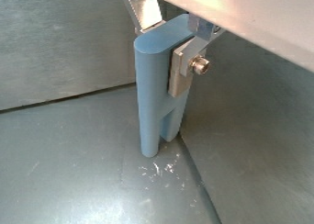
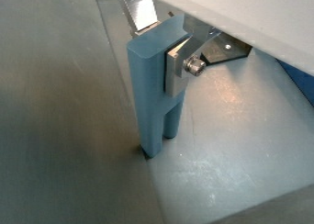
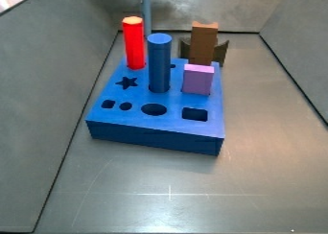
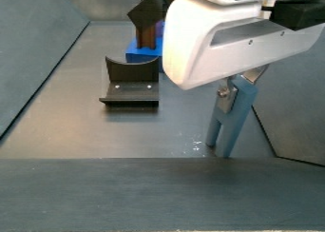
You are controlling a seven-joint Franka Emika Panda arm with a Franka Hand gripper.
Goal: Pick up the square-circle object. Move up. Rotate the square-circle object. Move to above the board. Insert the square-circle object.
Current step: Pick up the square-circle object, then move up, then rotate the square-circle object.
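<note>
In both wrist views a tall light blue piece (image 1: 157,95), smooth and matte, stands upright with its lower end on the grey floor (image 1: 73,173). One long edge is rounded and the other side is flat, so this is the square-circle object. The gripper (image 1: 172,53) is closed on its upper part: one silver finger plate (image 1: 188,67) with a screw presses on the flat side. The floor under the piece has some small white scratches.

In a side view the same piece (image 4: 233,117) stands near the wall, under the big white body of the arm (image 4: 229,36), and the fixture (image 4: 129,82) stands on the floor well apart from it.

In a side view the board (image 3: 164,111), a flat blue block with a star, square, round and rounded-rectangle holes, carries a red cylinder (image 3: 133,41), a blue cylinder (image 3: 159,61), a pink block (image 3: 198,80) and a brown block (image 3: 205,41).
</note>
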